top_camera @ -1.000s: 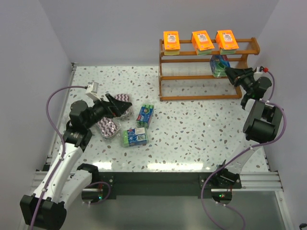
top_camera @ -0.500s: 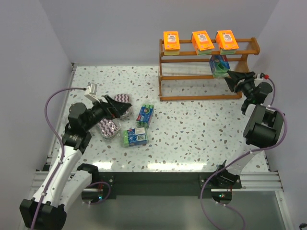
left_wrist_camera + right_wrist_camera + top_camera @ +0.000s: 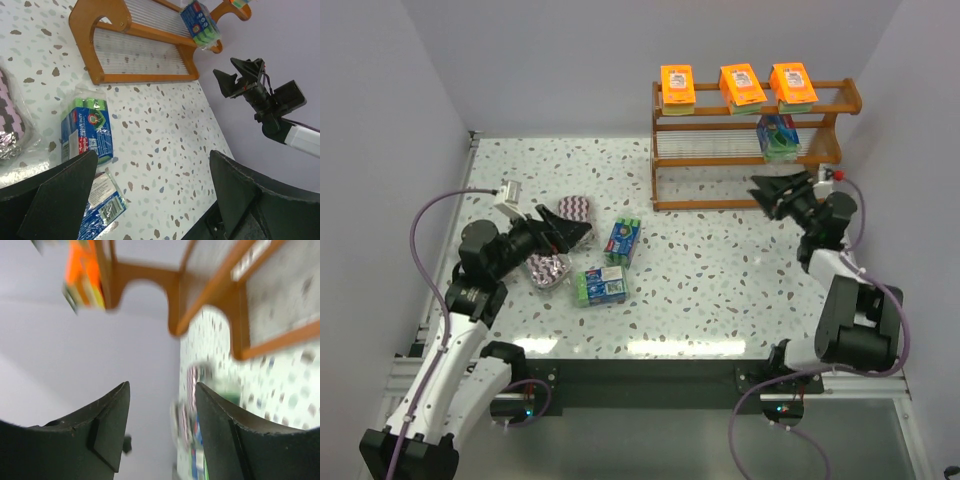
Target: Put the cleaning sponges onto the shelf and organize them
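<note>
"Three orange packs [image 3: 742,85] are lining the top tier of the wooden shelf [image 3: 740,160]. What else is sitting on it?"

"One blue-green pack [image 3: 778,135] is standing on the middle tier at its right end, leaning a little. The lowest tier is holding nothing that the views show."

"Where are the other sponges lying?"

"Two more blue-green packs are resting on the speckled table [image 3: 720,270], left of the shelf and close to it. One [image 3: 623,240] is lying nearer the shelf, and the other [image 3: 602,285] is lying just in front of it. Two clear bags of purple zigzag pads are lying further left. One [image 3: 578,207] is peeking out beyond the left arm's fingers, and one [image 3: 548,268] is lying below them."

"What are the arms doing?"

"The left gripper [image 3: 575,233] is hovering over the purple bags, its jaws spread wide and gripping nothing. The right gripper [image 3: 765,195] is hanging just in front of the shelf's lowest rail near its right end. It is pointing left, with its fingers parted and nothing between them."
</note>
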